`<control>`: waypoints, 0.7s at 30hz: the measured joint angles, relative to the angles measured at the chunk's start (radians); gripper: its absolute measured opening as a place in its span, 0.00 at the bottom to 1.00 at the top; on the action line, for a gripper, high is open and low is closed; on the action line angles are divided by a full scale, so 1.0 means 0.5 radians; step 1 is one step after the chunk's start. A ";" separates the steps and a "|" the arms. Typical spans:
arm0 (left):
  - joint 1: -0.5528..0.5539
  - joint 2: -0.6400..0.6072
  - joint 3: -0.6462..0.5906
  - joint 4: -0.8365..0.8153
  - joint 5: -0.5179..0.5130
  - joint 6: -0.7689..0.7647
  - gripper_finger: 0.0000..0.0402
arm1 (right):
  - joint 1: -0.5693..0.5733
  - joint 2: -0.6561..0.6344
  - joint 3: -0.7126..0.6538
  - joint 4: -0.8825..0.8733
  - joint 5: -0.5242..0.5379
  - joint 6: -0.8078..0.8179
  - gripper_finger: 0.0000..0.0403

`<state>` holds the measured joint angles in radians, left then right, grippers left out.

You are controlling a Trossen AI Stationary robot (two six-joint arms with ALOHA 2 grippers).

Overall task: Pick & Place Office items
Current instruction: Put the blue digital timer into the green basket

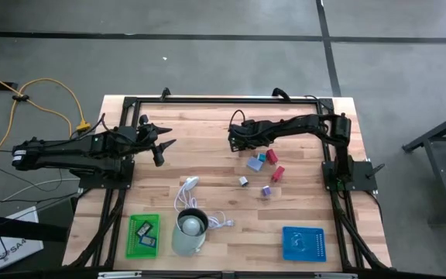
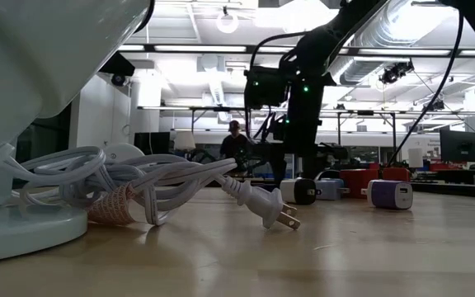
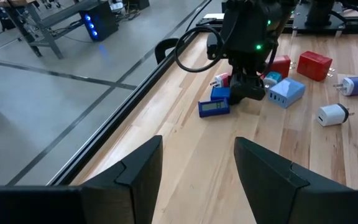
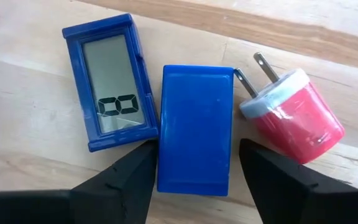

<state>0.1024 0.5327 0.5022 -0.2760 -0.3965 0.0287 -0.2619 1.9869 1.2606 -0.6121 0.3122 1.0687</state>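
Dark fingers of the right claw (image 4: 194, 180) stand apart on either side of a plain blue block (image 4: 194, 127), close to its long edges, not yet clamped. Touching that block at its nine o'clock in the wrist view lies a blue digital counter (image 4: 110, 81) showing "00"; at two o'clock sits a pink plug adapter (image 4: 294, 121), prongs toward the block. From above, the other office items, a red block (image 1: 278, 173), a purple piece (image 1: 266, 191) and a white piece (image 1: 243, 180), lie at four to five o'clock of the claw on the worktop (image 1: 207, 147). At nine o'clock, well apart, the left claw (image 1: 163, 138) waits with fingers spread, holding nothing.
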 joint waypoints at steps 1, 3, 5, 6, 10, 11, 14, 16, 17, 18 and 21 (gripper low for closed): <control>0.000 0.000 0.000 0.000 0.000 0.001 0.48 | 0.000 0.000 0.000 0.000 0.000 0.000 0.52; 0.000 0.001 0.000 0.000 0.000 -0.001 0.48 | 0.000 0.000 0.000 0.000 -0.001 0.000 0.49; 0.000 0.001 0.000 0.000 0.000 0.000 0.48 | 0.000 0.000 0.000 0.001 -0.002 0.000 0.46; 0.000 0.001 0.000 0.000 0.000 0.001 0.48 | 0.001 0.000 0.000 0.003 -0.002 0.000 0.44; 0.000 0.000 0.000 0.000 0.000 0.001 0.48 | 0.007 0.001 0.000 0.013 -0.001 0.001 0.39; 0.000 0.001 0.000 0.000 0.000 0.001 0.48 | 0.010 0.001 0.000 0.014 -0.001 0.005 0.38; 0.000 0.000 0.000 0.000 0.000 0.000 0.48 | 0.010 0.001 0.001 0.016 0.004 0.017 0.37; 0.000 0.000 0.000 0.000 0.000 0.001 0.48 | 0.010 0.001 0.001 0.016 0.005 0.018 0.37; 0.000 0.001 0.000 0.000 0.000 -0.001 0.48 | 0.010 0.002 0.001 0.016 0.005 0.018 0.37; 0.000 0.001 0.000 0.000 0.000 -0.001 0.48 | 0.010 0.002 0.001 0.017 0.005 0.018 0.38; 0.000 0.000 0.000 0.000 0.000 0.000 0.48 | 0.010 0.002 0.001 0.018 0.005 0.019 0.37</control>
<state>0.1024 0.5329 0.5022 -0.2760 -0.3965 0.0289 -0.2569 1.9877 1.2610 -0.6029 0.3145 1.0782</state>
